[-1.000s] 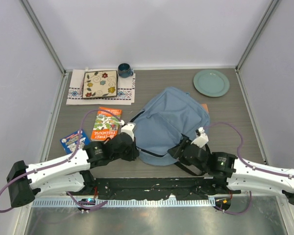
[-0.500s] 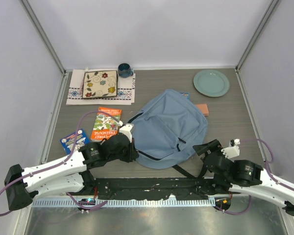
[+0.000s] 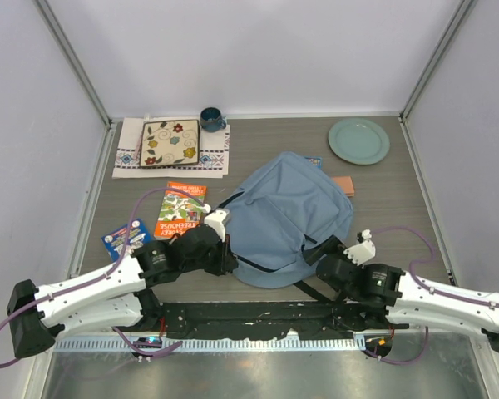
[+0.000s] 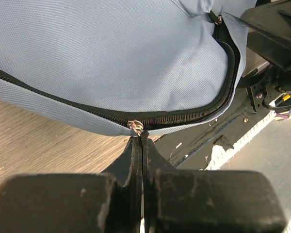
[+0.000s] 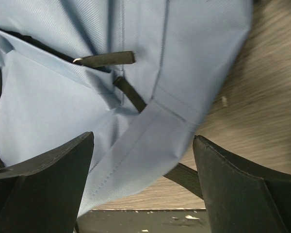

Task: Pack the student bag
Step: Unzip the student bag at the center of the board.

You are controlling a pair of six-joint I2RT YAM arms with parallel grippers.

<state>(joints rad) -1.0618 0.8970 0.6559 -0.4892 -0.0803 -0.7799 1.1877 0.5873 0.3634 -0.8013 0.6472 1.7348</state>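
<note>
The dusty-blue student bag [image 3: 287, 212] lies flat mid-table, its dark zipper running along the near edge [image 4: 184, 116]. My left gripper [image 3: 224, 249] is at the bag's near-left edge, shut on the zipper pull [image 4: 136, 127]. My right gripper [image 3: 320, 253] is open at the bag's near-right corner, its jaws spread either side of the blue fabric [image 5: 136, 126] and a black strap [image 5: 184, 174], holding nothing. An orange book [image 3: 180, 209] and a blue book [image 3: 123, 238] lie left of the bag. A small salmon-coloured item [image 3: 343, 184] and a blue-edged item [image 3: 314, 161] peek out from under the bag's far right.
A patterned square plate [image 3: 170, 142] rests on a placemat [image 3: 130, 154] at the far left, with a dark blue mug [image 3: 211, 119] beside it. A pale green plate [image 3: 358, 140] sits far right. Grey walls enclose the table; a black rail [image 3: 258, 316] runs along the near edge.
My right gripper moved right, off the bag, then came back left to the near-right corner. The bag's flap settled flatter. The left gripper stayed at the zipper.
</note>
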